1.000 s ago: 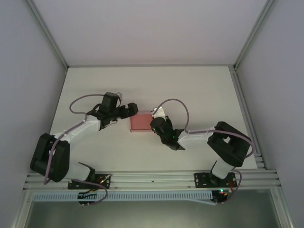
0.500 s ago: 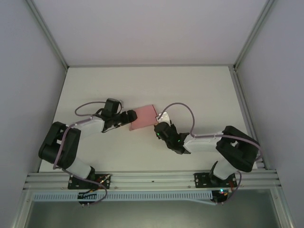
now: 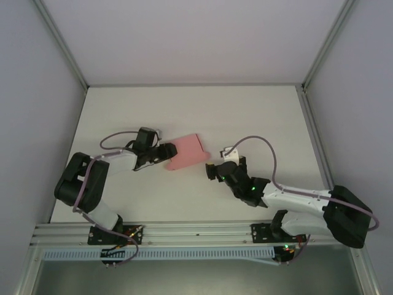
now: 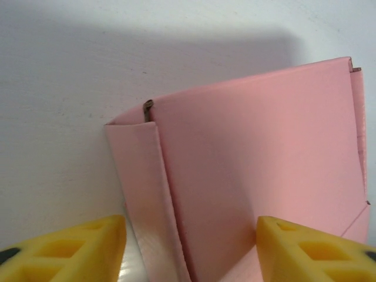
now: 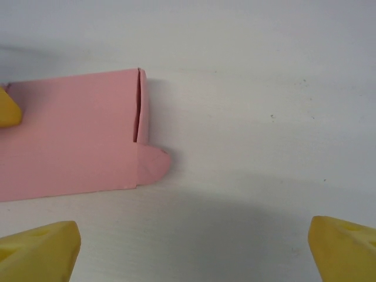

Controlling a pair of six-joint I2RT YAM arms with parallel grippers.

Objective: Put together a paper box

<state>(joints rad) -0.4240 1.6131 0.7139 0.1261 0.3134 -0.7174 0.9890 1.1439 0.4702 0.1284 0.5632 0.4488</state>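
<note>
Paper box [image 3: 186, 150] flat, pink, at centre of desk [image 3: 258, 117]. Left gripper [image 3: 167, 153] at its 9 o'clock end, half-open, straddling the end, can't tell if gripping. Right gripper [image 3: 212, 171] at box's 4 o'clock, wide open, empty, not touching.

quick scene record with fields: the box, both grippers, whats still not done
paper box: pink, folded, skewed on the white table
rounded flap: sticks out of the box end nearer the right gripper, not tucked in
left gripper: fingers on either side of the box's other end; firm grip unclear
right gripper: open, nothing between its fingers, apart from the box
task status: box not yet closed up
</note>
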